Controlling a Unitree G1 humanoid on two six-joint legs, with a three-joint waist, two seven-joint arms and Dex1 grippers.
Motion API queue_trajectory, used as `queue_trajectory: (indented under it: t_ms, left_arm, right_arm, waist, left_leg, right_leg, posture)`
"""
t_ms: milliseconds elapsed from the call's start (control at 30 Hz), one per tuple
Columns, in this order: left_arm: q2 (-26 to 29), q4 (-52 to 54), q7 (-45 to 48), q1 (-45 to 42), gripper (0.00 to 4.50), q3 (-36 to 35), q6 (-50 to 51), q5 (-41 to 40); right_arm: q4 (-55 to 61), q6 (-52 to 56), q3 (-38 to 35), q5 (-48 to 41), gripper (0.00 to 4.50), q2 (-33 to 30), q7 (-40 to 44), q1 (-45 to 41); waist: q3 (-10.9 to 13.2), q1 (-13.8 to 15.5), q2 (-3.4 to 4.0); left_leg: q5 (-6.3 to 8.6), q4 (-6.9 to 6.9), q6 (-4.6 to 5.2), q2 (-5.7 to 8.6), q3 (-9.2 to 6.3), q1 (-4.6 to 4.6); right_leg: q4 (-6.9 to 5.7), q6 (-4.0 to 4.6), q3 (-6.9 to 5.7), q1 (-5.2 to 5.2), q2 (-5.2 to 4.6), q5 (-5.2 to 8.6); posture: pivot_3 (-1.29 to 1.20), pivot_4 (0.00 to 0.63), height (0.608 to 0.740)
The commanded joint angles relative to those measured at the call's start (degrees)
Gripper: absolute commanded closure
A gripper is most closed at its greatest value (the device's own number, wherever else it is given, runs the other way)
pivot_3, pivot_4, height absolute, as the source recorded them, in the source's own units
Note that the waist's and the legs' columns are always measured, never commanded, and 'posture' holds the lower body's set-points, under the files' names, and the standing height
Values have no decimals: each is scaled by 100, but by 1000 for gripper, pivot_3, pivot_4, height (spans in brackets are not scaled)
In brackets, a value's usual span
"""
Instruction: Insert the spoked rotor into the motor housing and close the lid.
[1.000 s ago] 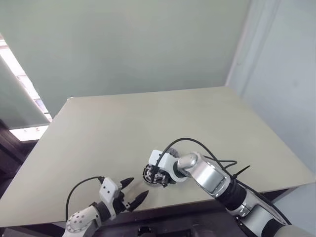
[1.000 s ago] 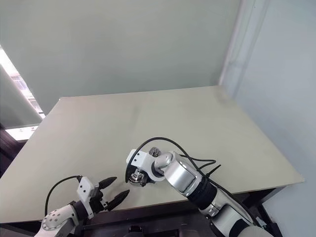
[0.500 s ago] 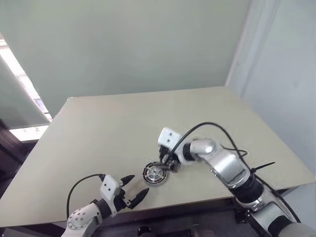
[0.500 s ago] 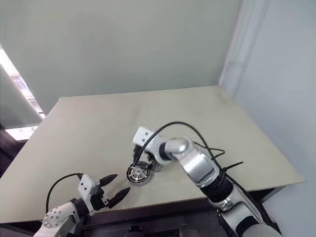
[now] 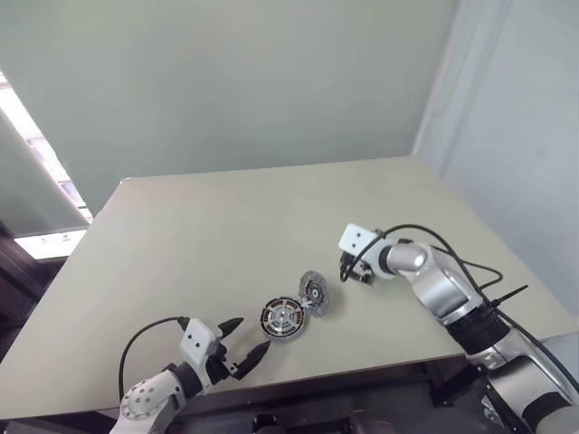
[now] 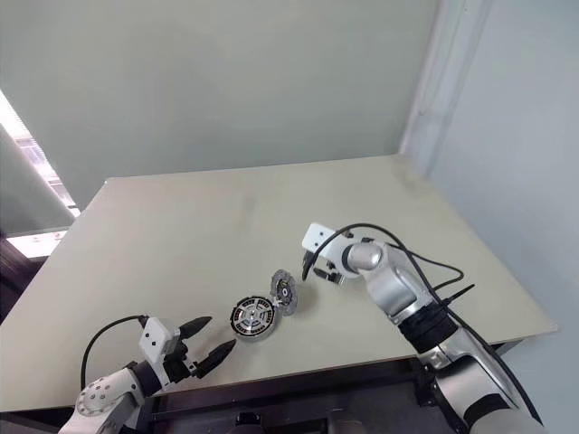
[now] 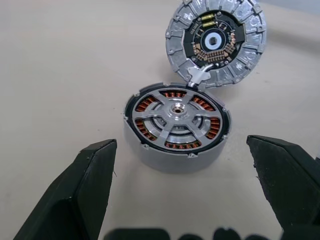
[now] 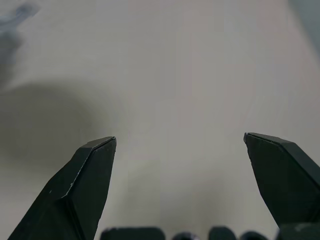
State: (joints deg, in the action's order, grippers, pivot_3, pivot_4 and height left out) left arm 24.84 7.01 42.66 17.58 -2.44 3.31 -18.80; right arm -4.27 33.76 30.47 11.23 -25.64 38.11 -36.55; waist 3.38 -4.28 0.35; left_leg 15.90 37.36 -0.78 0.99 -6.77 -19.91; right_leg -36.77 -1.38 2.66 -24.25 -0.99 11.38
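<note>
The motor housing (image 7: 176, 150) rests on the table near its front edge, copper windings showing in a ring. The spoked rotor (image 7: 176, 114) sits inside it, silver spokes over the windings. The lid (image 7: 215, 42), a grey speckled disc, stands tilted up against the housing's far-right rim, its silver tab touching the rim. My left gripper (image 5: 244, 339) is open, just in front of the housing, with the housing ahead of its fingers. Off to the right of the lid (image 5: 314, 291), my right gripper (image 5: 352, 271) is open with nothing between its fingers.
The beige table (image 5: 226, 226) stretches wide behind and to both sides of the parts. Its front edge runs close under my left gripper. A pale wall stands behind the table.
My right gripper has opened, left the housing and swung away to the right. The lid, hidden before, now stands tilted beside the housing. The left gripper stayed put.
</note>
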Motion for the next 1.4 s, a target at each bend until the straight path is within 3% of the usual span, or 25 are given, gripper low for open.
queue_trajectory:
  t_ms: [33, 267, 467, 800, 933, 1233, 1267, 1400]
  left_arm:
    - [63, 109, -4, -51, 0, -144, -75, -33]
    - [60, 128, -19, -105, 0, -147, -50, -9]
    - [56, 116, -19, -161, 0, -116, -61, 19]
    - [33, 119, 24, -153, 0, -63, -41, 0]
    - [-3, 134, 6, -133, 927, -91, -1, -63]
    - [33, 121, 31, -151, 4257, -134, 46, -83]
    - [37, 120, 35, -155, 4428, -134, 50, -83]
    - [54, 119, 58, -164, 4428, -131, 66, -80]
  right_arm:
    - [322, -15, 3, -250, 29, 335, 238, 237]
    - [984, 816, -258, -1050, 29, 1347, 303, 748]
    - [586, 624, -97, -1046, 29, 1852, -4, 821]
    - [240, 710, -542, -1422, 29, 1863, 151, 758]
    - [146, 846, -831, -1682, 0, 1993, 65, 875]
    - [338, 1120, -1302, -2228, 0, 2585, -353, 1355]
    - [355, 1111, -1319, -2253, 0, 2657, -421, 1409]
    - [349, 943, -1312, -2243, 0, 2844, -625, 1574]
  waist:
    - [0, 2, -1]
    - [0, 2, 0]
    - [0, 4, 0]
    - [-1, 8, -1]
    - [-1, 5, -1]
    - [0, 2, 0]
    - [0, 1, 0]
    - [0, 1, 0]
  left_leg:
    - [0, 2, 0, 0, 0, 0]
    - [0, 12, 0, 1, -3, 0]
    - [1, 17, -1, 1, -5, 5]
    - [1, 17, -2, 2, -4, 5]
    - [0, 17, -2, 1, -4, 6]
    - [1, 15, -1, 1, -3, 6]
    - [1, 16, -1, 0, -3, 6]
    - [1, 15, -2, 0, -3, 6]
  right_leg:
    - [0, 0, 0, 1, 0, 0]
    - [-2, 3, 0, 5, -1, 2]
    - [-4, 6, -2, 10, -1, 4]
    - [-5, 3, -1, 10, -2, 1]
    - [-7, 3, -2, 10, 0, 2]
    - [-7, 2, 0, 9, 0, 1]
    - [-8, 3, -1, 10, 0, 1]
    - [-8, 3, -1, 9, 0, 2]
  posture:
    - [0, 0, 740]
    - [0, 0, 740]
    - [0, 0, 740]
    - [0, 0, 740]
    - [0, 0, 740]
    - [0, 0, 740]
    - [0, 0, 740]
    - [0, 0, 740]
